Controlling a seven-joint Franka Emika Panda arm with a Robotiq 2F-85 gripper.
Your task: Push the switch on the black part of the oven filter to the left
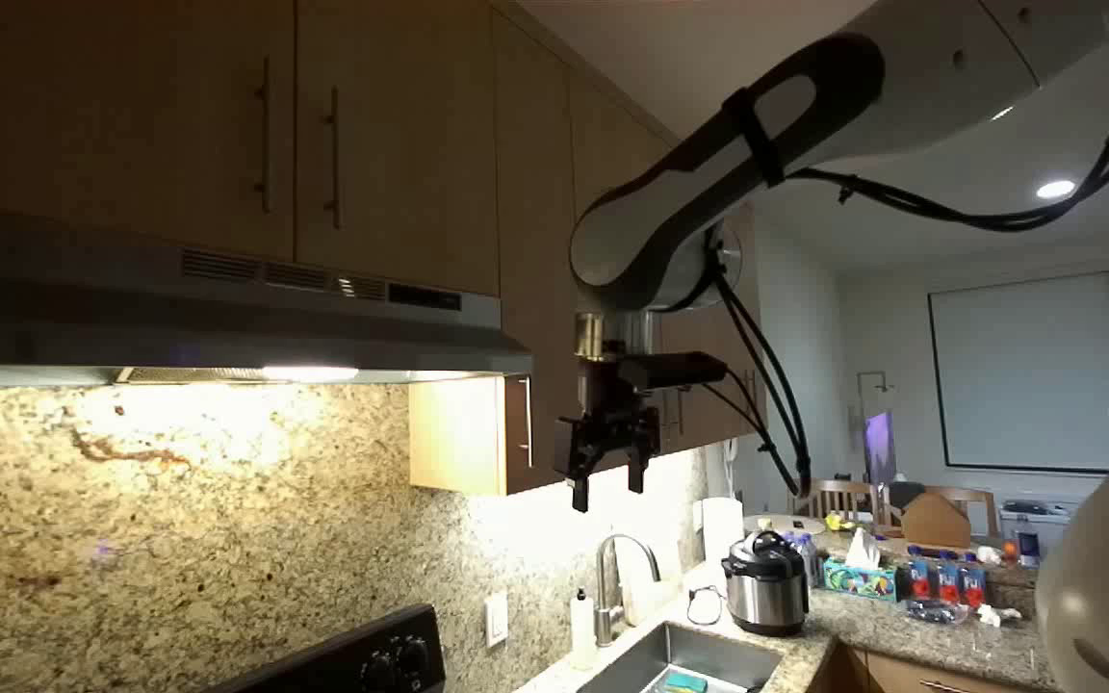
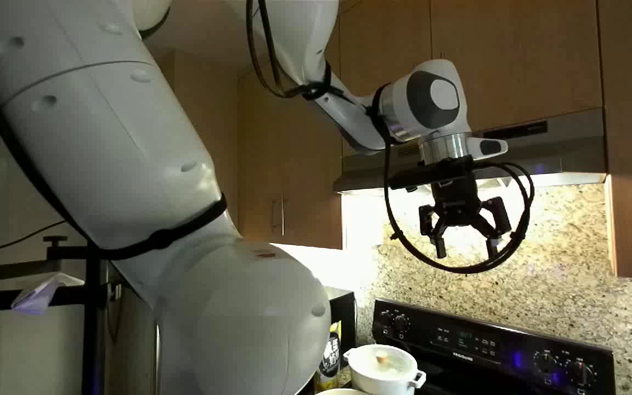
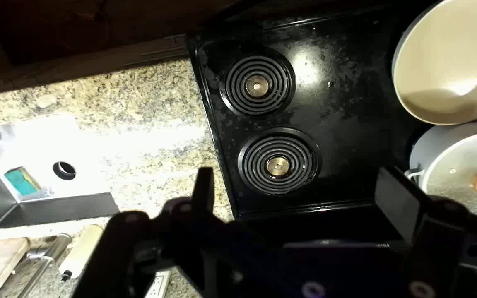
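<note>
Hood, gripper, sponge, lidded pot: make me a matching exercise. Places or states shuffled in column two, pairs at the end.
Column one
1. hood
2. gripper
3. sponge
4. lidded pot

Column two
A. in the sink
B. on the stove
C. lit underneath
D. open, holding nothing

Pairs: 1-C, 2-D, 3-A, 4-B

In an exterior view, at five o'clock, the long black stove control panel (image 2: pixel 505 352) reads "FRIGIDAIRE". At four o'clock in an exterior view, three blue-capped plastic bottles (image 1: pixel 947 583) are labelled "FI", the rest blurred. The narrow black band (image 2: pixel 515 130) of the grey metal range hood (image 2: pixel 575 136) bears illegible marks.
</note>
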